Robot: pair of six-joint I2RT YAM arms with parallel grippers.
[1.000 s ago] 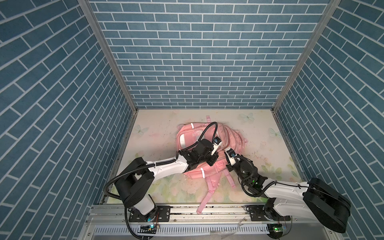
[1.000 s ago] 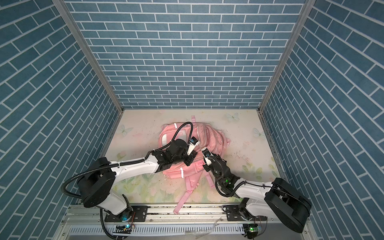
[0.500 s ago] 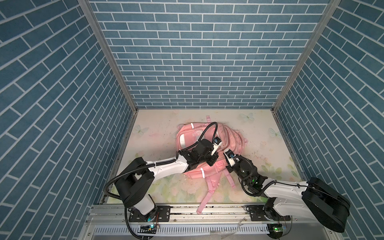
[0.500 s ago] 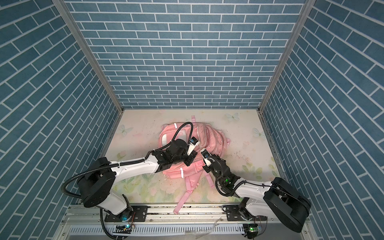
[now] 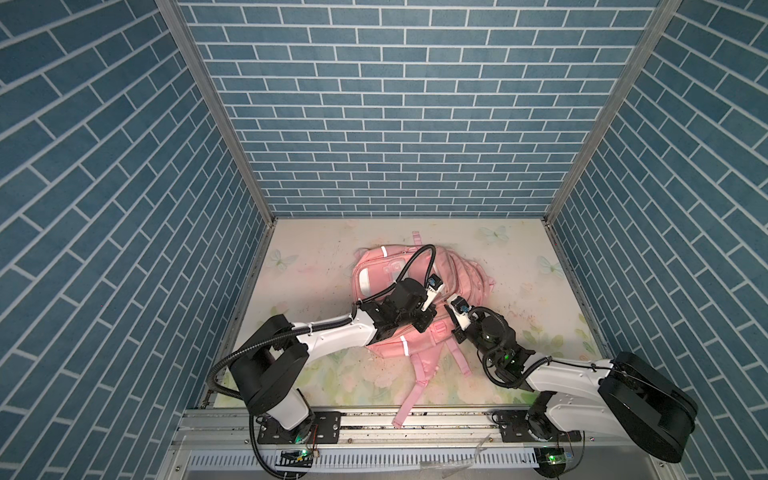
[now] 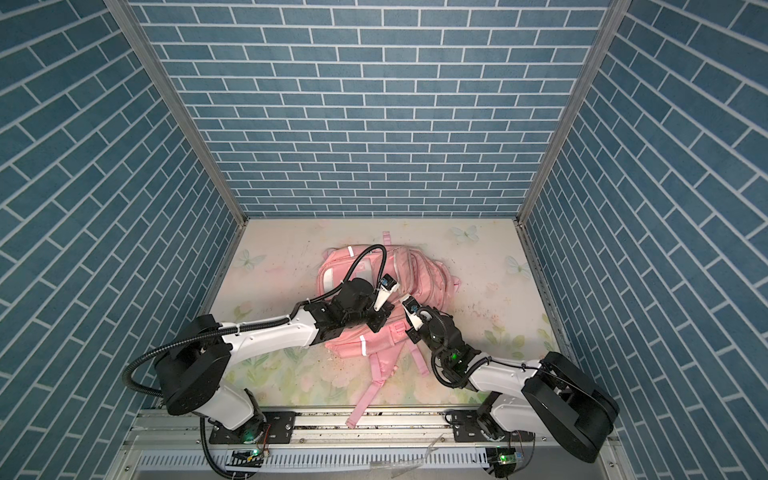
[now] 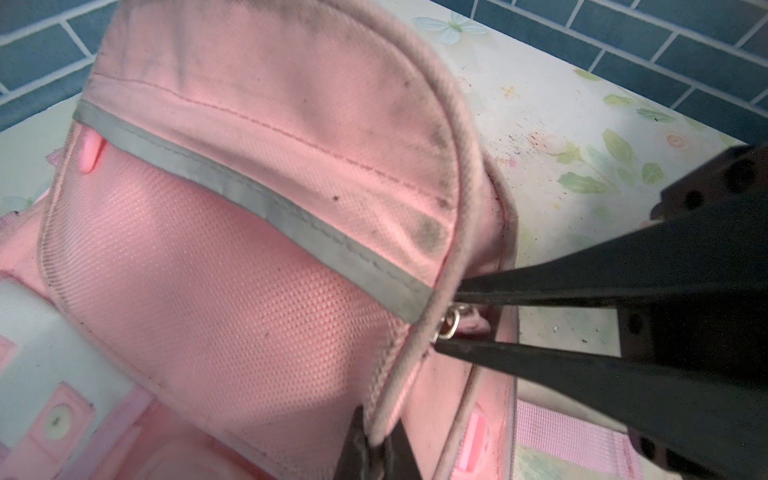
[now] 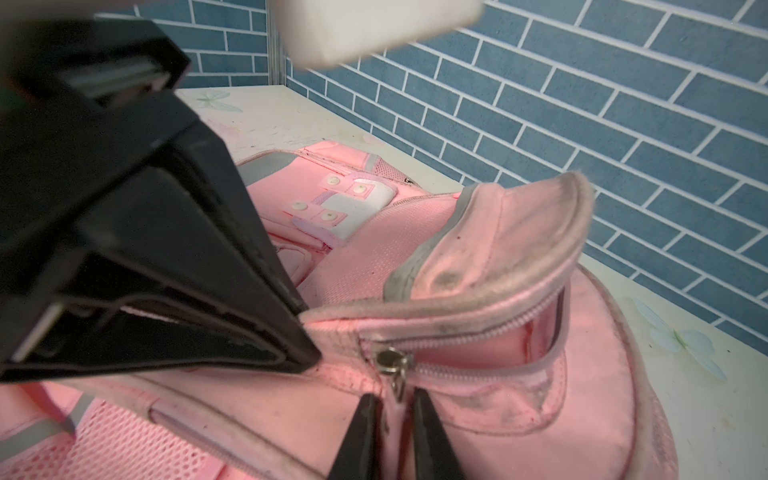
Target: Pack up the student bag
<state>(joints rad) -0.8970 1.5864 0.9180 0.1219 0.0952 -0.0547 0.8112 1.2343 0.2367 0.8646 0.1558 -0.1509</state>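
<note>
The student bag (image 5: 382, 270) (image 6: 424, 274), a pink backpack, lies in the middle of the table in both top views, with both arms over its near part. My left gripper (image 7: 376, 451) (image 5: 428, 323) is shut on the piped rim of a pocket flap and holds it lifted. The zip below is partly open, with its metal slider (image 8: 390, 359) (image 7: 449, 324) at the near end. My right gripper (image 8: 397, 432) (image 5: 454, 336) is just beneath the slider. Its jaws stand a narrow gap apart on either side of the pink pull tab (image 8: 397, 415).
A pink strap (image 5: 411, 386) trails from the bag over the front rail. Blue brick walls close the back and both sides. The floral table top (image 5: 519, 257) is bare to the right of the bag and behind it.
The right jaws have narrowed around the zip pull tab, and that gripper edged slightly toward the bag. The left arm and the lifted flap have not moved.
</note>
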